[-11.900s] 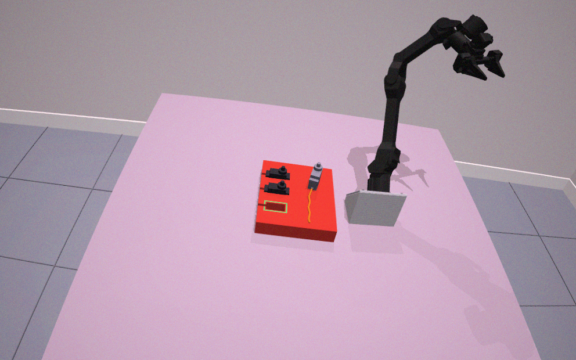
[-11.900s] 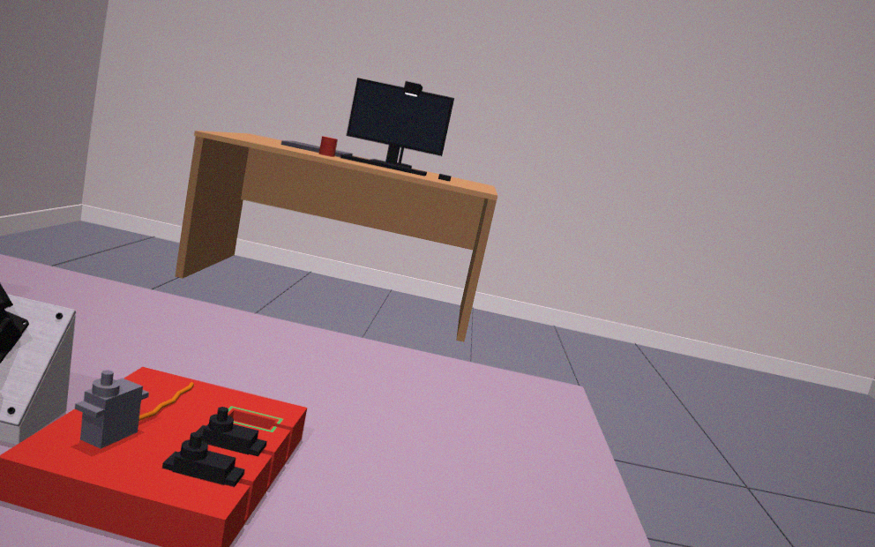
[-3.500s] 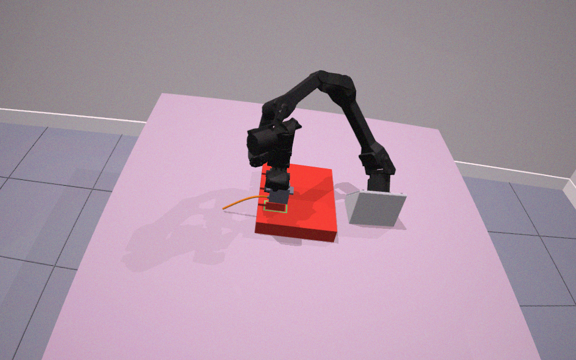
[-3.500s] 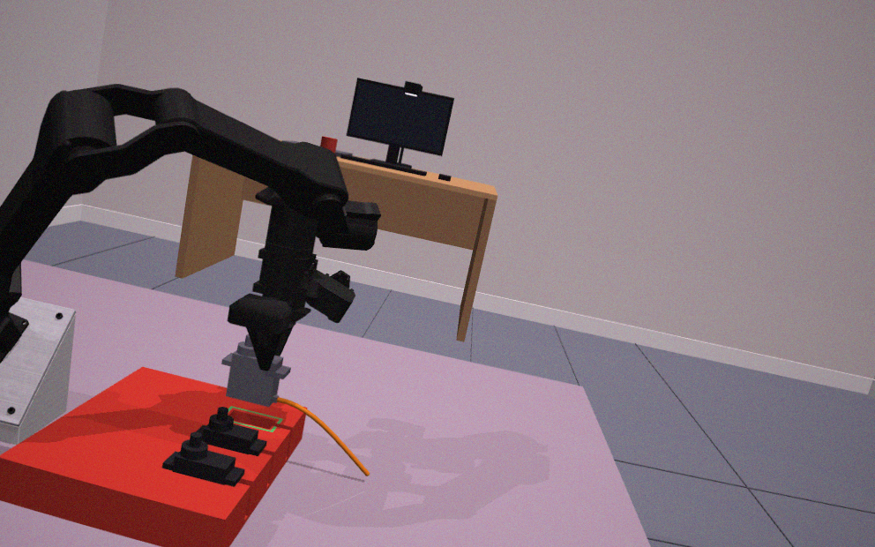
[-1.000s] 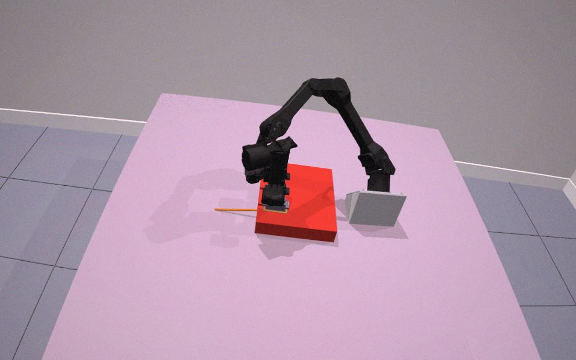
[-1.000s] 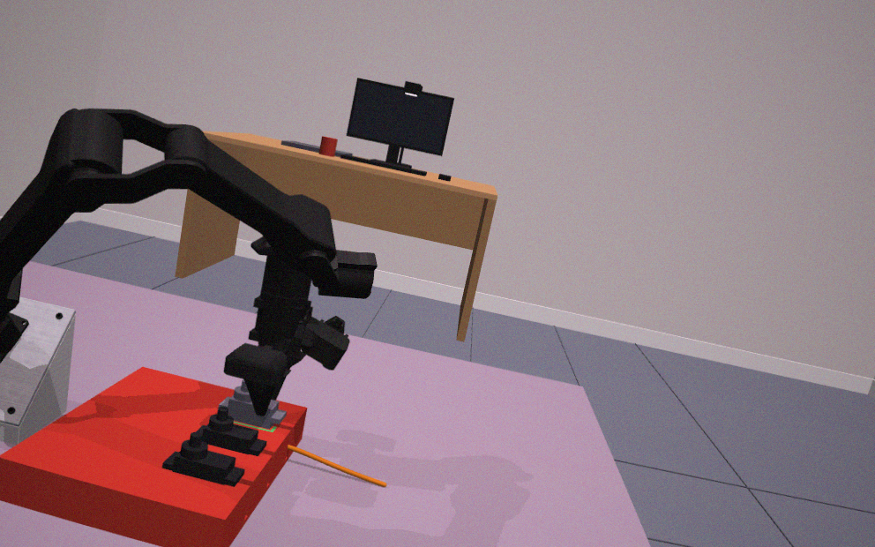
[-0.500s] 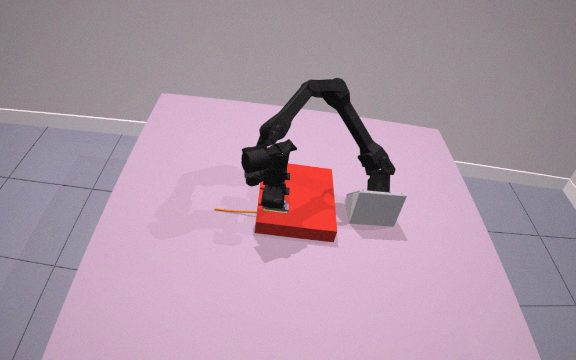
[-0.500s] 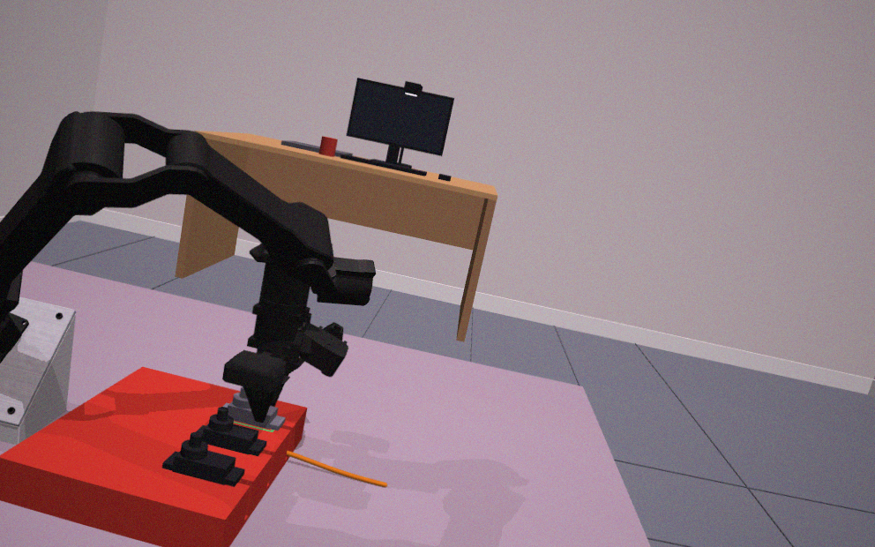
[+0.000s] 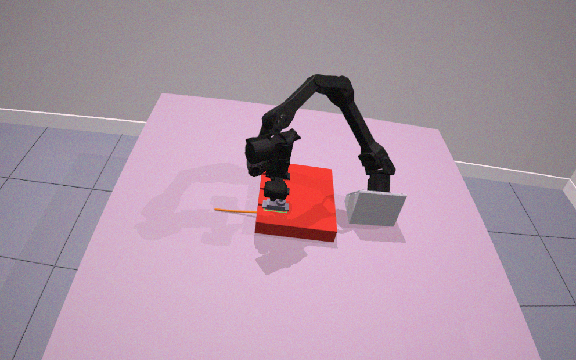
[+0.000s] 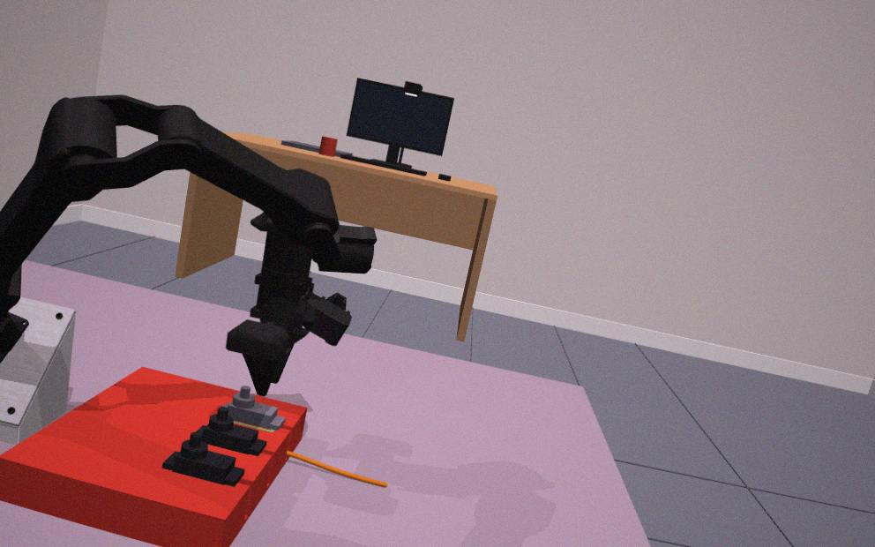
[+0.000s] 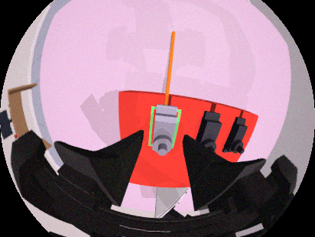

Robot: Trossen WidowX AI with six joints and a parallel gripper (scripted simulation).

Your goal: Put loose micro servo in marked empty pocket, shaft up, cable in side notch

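Observation:
The grey micro servo [image 9: 275, 207] [image 10: 254, 415] [image 11: 166, 124] sits in the green-outlined pocket [image 11: 151, 126] on the red deck [image 9: 310, 186] [image 10: 129, 438] [image 11: 131, 115]. It is upright, its output shaft pointing up, and its ears look level with the deck top. Its orange cable [image 9: 236, 210] [image 10: 339, 468] [image 11: 170, 65] leaves through the side notch and extends past the deck's edge over the table. My gripper [image 9: 278, 200] [image 10: 261, 393] [image 11: 163, 136] is open just above the servo. In the wrist view the fingertips stand apart on either side, with gaps to the body.
Two black servos [image 10: 228, 436] [image 10: 203, 462] [image 11: 210, 126] [image 11: 235, 134] sit in a row beside the grey one, their shafts sticking up. The arm's grey metal base [image 9: 375, 208] [image 10: 38, 361] stands beyond the deck's other side. A desk with a monitor [image 10: 400, 116] is in the background.

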